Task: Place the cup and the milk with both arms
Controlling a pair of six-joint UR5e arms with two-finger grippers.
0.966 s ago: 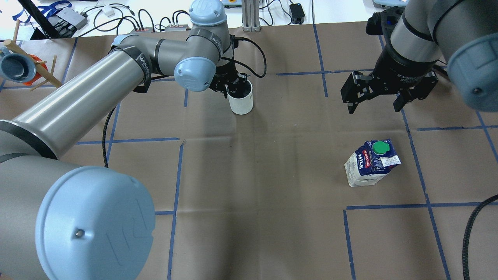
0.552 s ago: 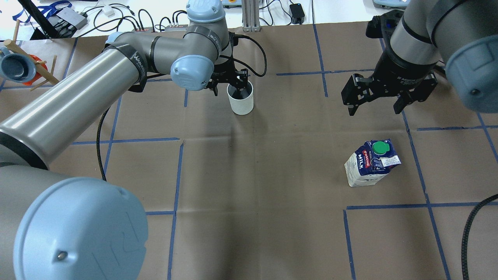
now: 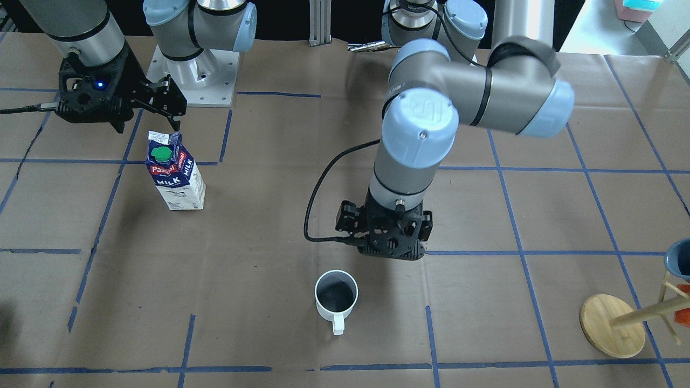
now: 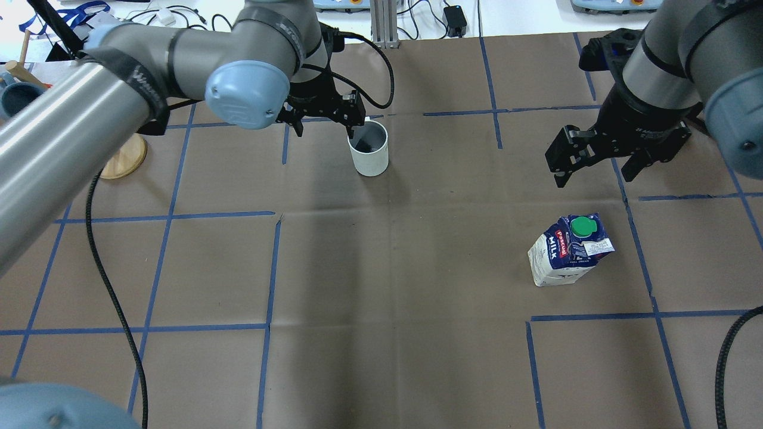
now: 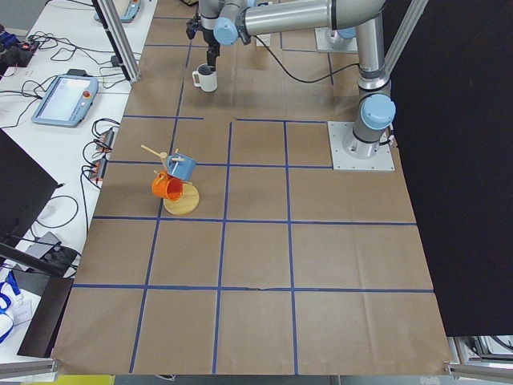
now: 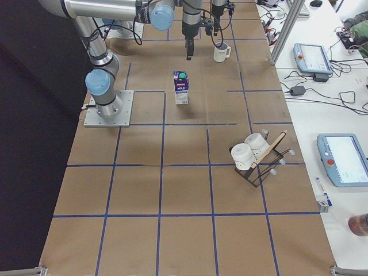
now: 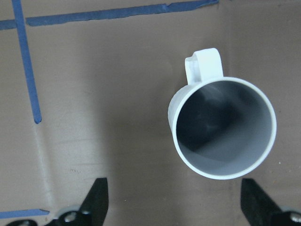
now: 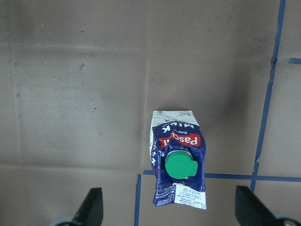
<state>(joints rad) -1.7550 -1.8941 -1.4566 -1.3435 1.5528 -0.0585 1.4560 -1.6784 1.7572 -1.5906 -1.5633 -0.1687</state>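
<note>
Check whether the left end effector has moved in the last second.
Yes. In the overhead view the left end effector has shifted leftward, off the white mug, which stands unmoved.

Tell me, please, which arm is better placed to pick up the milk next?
The right. The right gripper hovers open close to the upright milk, which its wrist camera sees centred ahead of the fingers. The left gripper is across the table, beside the cup.
</note>
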